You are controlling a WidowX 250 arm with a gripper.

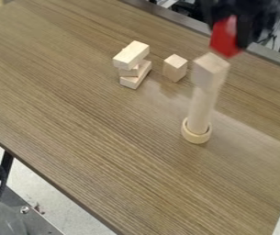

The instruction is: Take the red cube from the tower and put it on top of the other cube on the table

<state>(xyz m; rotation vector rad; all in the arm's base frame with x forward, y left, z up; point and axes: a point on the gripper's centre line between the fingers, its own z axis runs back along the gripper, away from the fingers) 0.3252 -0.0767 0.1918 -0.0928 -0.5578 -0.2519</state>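
Note:
In the upper right of the camera view, the black gripper (231,34) is shut on the red cube (226,37), which it holds tilted near the top of the tower (201,103). The tower is a pale wooden cylinder standing in a wooden ring, with a plain wooden cube (210,69) on top. Whether the red cube touches that plain cube I cannot tell. The other cube (175,68), plain wood, rests on the table (105,137) to the left of the tower.
A small stack of wooden blocks (131,62) stands left of the cube on the table, its layers set at different angles. The table's far edge runs behind the gripper, with dark equipment beyond it.

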